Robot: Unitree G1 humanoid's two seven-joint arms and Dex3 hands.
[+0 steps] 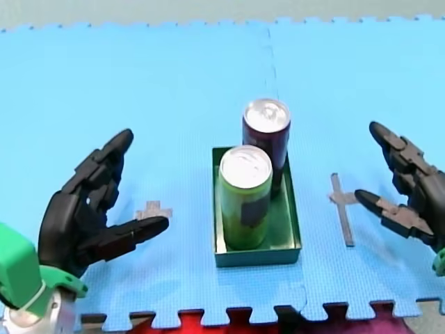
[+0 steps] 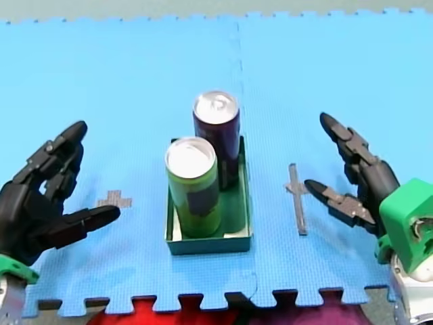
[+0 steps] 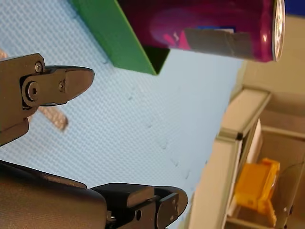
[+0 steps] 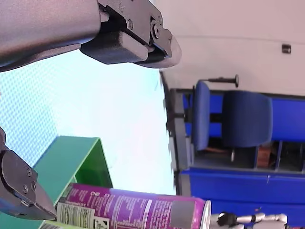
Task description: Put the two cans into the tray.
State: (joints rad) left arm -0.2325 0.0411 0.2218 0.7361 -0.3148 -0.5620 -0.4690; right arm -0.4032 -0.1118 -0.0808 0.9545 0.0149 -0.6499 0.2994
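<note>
Nearest, the left hand hangs released and empty over the blue mat, left of the green tray and by a grey tape cross, while the right hand, likewise holding nothing, is right of the tray near a second tape mark. In the tray the green can stands upright at the near end, and just behind it the purple can stands upright at the far end
</note>
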